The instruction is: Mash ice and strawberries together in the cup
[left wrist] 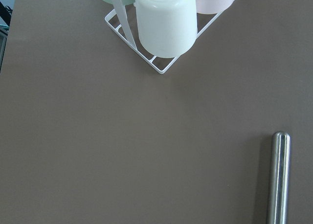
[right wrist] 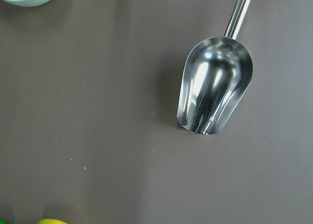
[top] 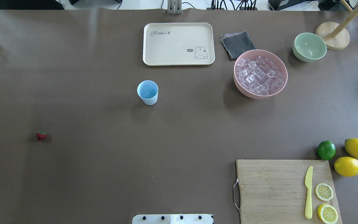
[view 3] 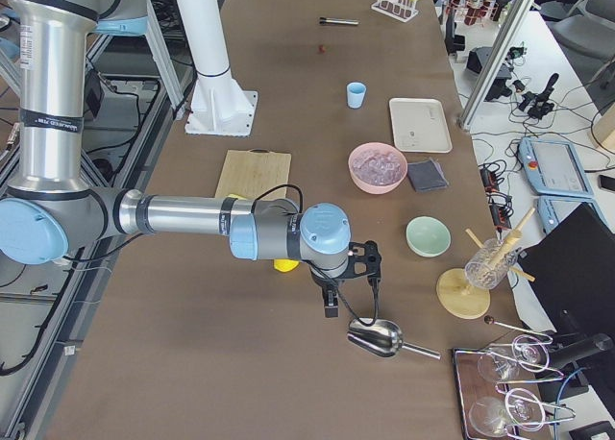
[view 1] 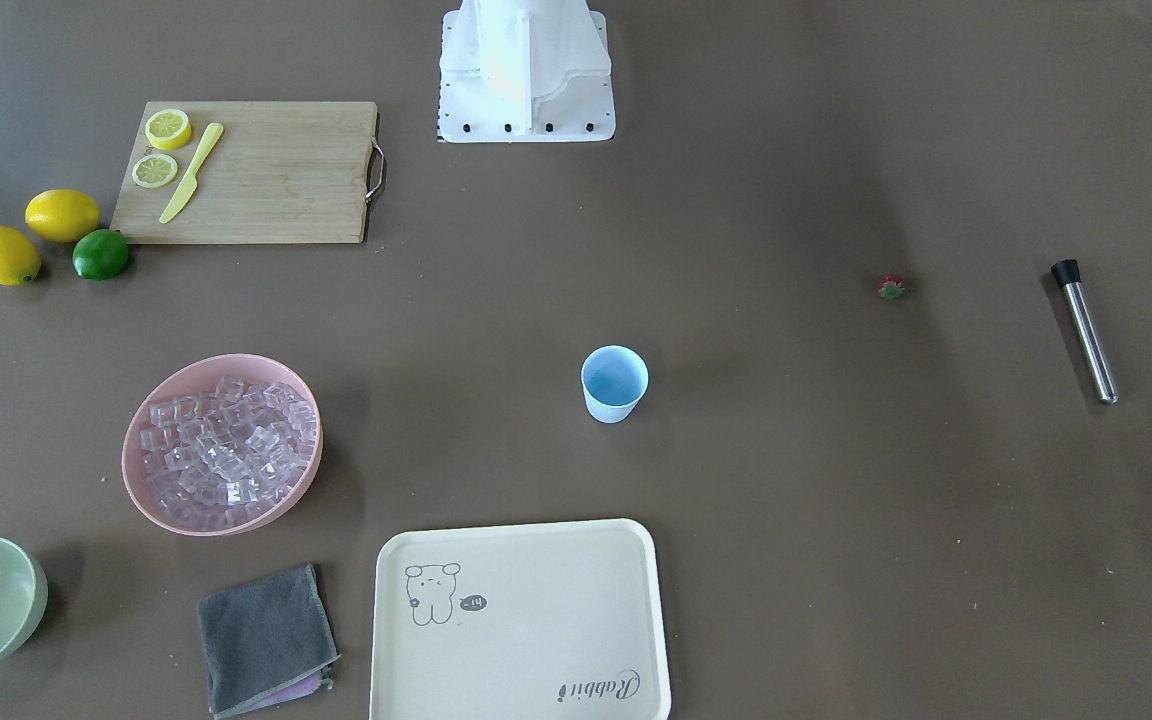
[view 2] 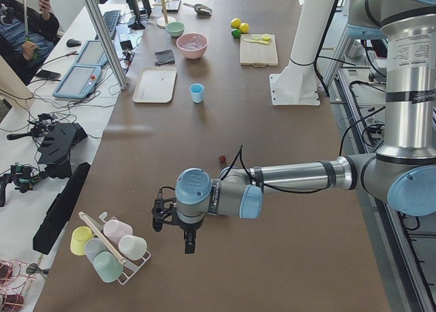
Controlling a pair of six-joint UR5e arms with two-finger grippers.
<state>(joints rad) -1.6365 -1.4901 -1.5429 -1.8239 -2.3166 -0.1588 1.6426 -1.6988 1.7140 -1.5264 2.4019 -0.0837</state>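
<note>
Left pincer (view 2: 172, 230) and right pincer (view 3: 349, 282): both empty; whether open or closed cannot be told. Cup (view 1: 614, 383) upright on worktop (view 1: 786, 520), well apart from both. Strawberry (view 1: 891, 288) nearer left pincer. Ice (view 1: 228, 448) in pink bowl (view 1: 125, 460), nearer right pincer.

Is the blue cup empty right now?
Empty. The cup stands upright with a bare blue bottom; the ice fills the pink bowl, the strawberry lies on the table.
</note>
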